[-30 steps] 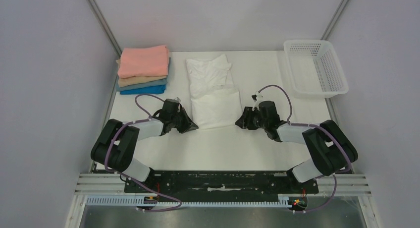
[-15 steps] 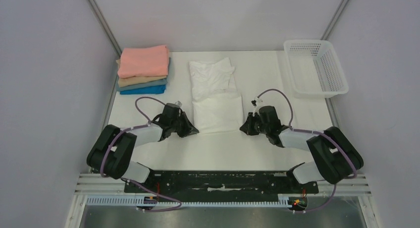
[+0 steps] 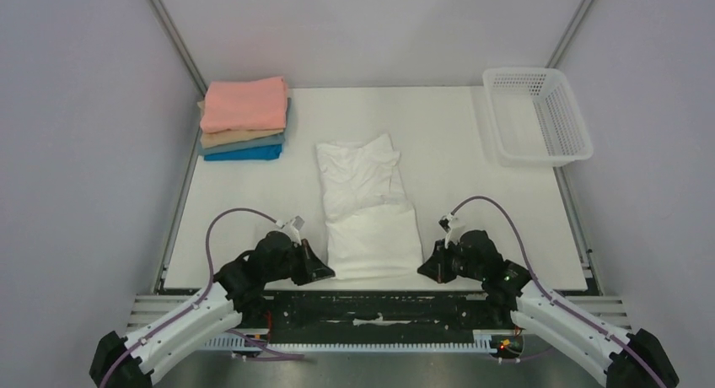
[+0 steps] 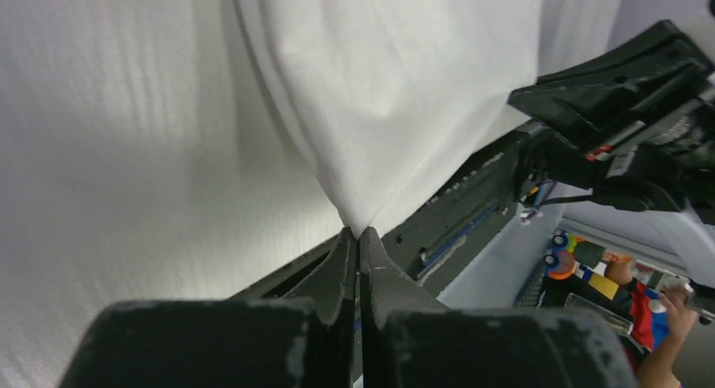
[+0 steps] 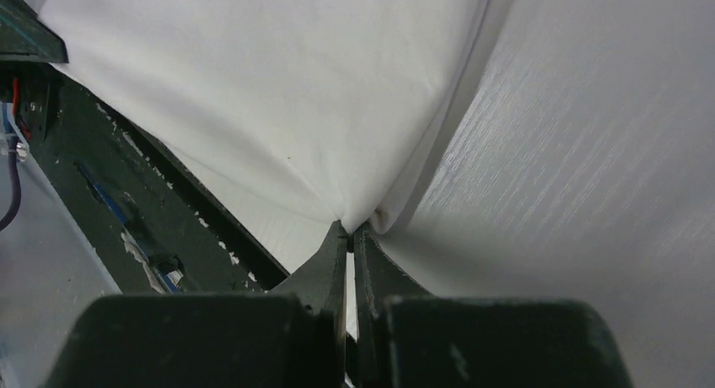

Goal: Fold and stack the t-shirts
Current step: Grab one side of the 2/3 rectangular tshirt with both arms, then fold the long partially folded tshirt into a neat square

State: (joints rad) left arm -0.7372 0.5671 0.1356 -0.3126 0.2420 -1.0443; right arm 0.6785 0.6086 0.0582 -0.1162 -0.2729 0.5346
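Observation:
The white t-shirt (image 3: 368,207) lies partly folded, long and narrow, on the table's middle, its near end at the front edge. My left gripper (image 3: 325,271) is shut on its near left corner (image 4: 358,223). My right gripper (image 3: 424,270) is shut on its near right corner (image 5: 352,221). Both corners are pinched between the fingertips and the cloth pulls taut between them. A stack of folded t-shirts (image 3: 244,118) sits at the back left: salmon pink on top, then tan, grey-blue and bright blue.
A white plastic mesh basket (image 3: 536,114) stands at the back right. The black and silver base rail (image 3: 379,308) runs along the table's near edge, right under both grippers. Grey walls close in the left and right sides.
Both grippers have pulled back toward the near edge, dragging the white t-shirt with them. The shirt has slid from the back middle to the front middle of the table.

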